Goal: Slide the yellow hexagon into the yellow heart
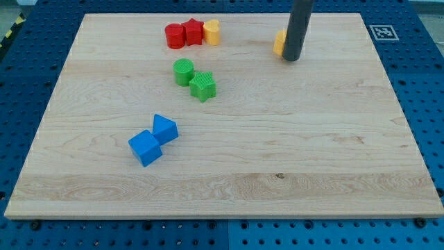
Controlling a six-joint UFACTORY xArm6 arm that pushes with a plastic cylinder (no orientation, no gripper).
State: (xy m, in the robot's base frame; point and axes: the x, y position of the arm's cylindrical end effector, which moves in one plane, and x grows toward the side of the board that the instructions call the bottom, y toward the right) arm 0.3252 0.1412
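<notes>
Beside my tip [292,58] (left) sits a yellow block [279,43].

surface: pale wooden board [222,173] | surround: blue perforated table [423,90] | light: even

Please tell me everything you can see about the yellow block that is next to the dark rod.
The yellow block lies near the top edge of the wooden board, right of centre. Only a narrow orange-yellow slice shows, because my rod stands in front of it and hides its right part, so its shape cannot be made out. It looks like matte plastic with a lighter top face. My tip sits right against its right side, apparently touching. No other block is near it.
</notes>
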